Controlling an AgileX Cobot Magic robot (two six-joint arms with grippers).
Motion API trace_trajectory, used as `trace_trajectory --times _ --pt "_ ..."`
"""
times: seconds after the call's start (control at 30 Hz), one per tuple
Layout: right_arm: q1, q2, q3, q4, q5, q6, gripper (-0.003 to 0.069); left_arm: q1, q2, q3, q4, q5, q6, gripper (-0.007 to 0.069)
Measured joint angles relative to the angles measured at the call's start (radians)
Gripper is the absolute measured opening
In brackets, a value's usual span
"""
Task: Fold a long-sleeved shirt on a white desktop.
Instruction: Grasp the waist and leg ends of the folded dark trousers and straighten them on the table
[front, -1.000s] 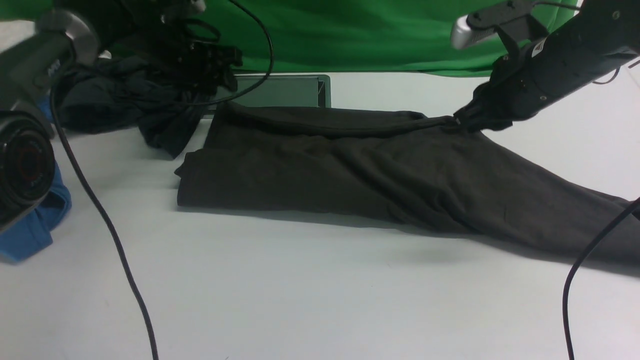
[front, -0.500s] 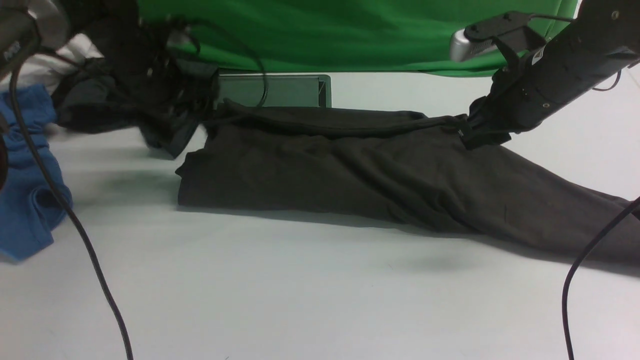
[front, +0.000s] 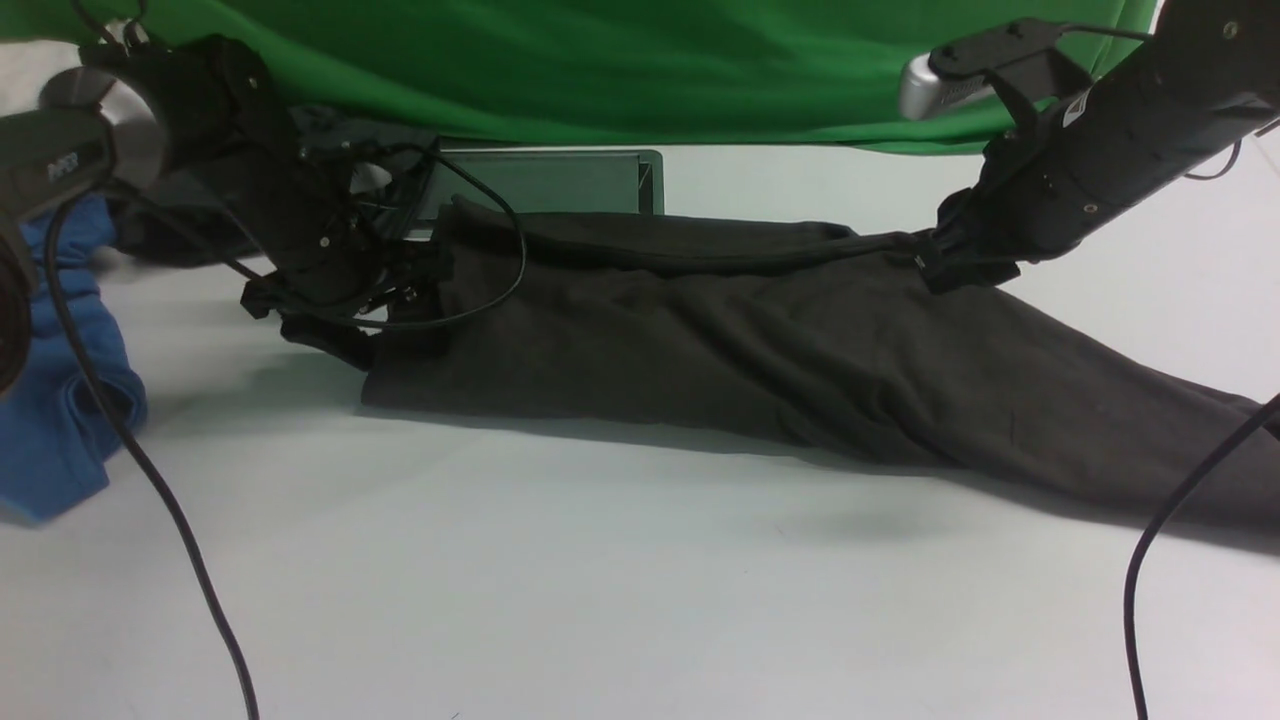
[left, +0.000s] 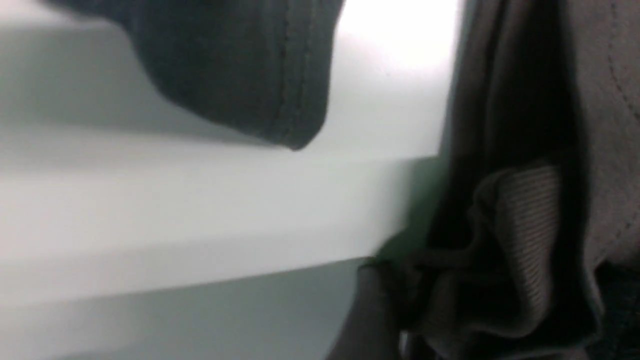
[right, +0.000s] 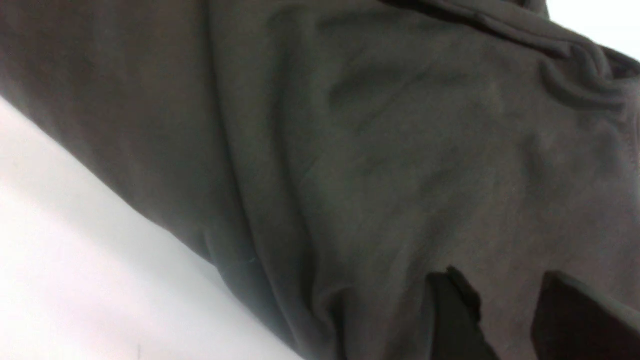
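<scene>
the white counter fills most of what i see, with a green cloth backdrop hanging along its far edge. the long-sleeved shirt, very dark brown-black, lies across the middle of the counter as a long folded band, its right end trailing toward the near right corner. the right arm reaches down to the shirt's far edge on the right. the right jaws stand apart, both fingers over the cloth with nothing pinched between them. the left arm is down at the shirt's left end. i cannot tell how the left jaws stand, since only one finger shows, beside a ribbed edge. a blue shirt sits bunched at the far left. a grey cable hatch lies just behind the shirt. a black cable trails over the near counter.
</scene>
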Motion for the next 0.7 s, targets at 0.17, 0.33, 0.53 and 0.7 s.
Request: trace_trajectory --times 0.17,0.33,0.53,0.7 --pt "0.0 -0.022 0.0 0.009 0.001 0.005 0.0239 0.015 0.01 0.0 -0.063 0.044 0.057 0.0178" --pt "0.0 -0.116 0.0 0.043 -0.025 0.015 0.0239 0.04 0.002 0.019 -0.118 0.081 0.092 0.0141" --pt "0.0 -0.287 0.0 0.045 -0.053 0.035 0.0239 0.078 -0.151 0.271 -0.124 0.011 0.114 0.0141" --pt "0.0 -0.409 0.0 0.047 -0.083 0.05 0.0239 0.147 -0.36 0.576 -0.138 -0.176 0.141 0.0141"
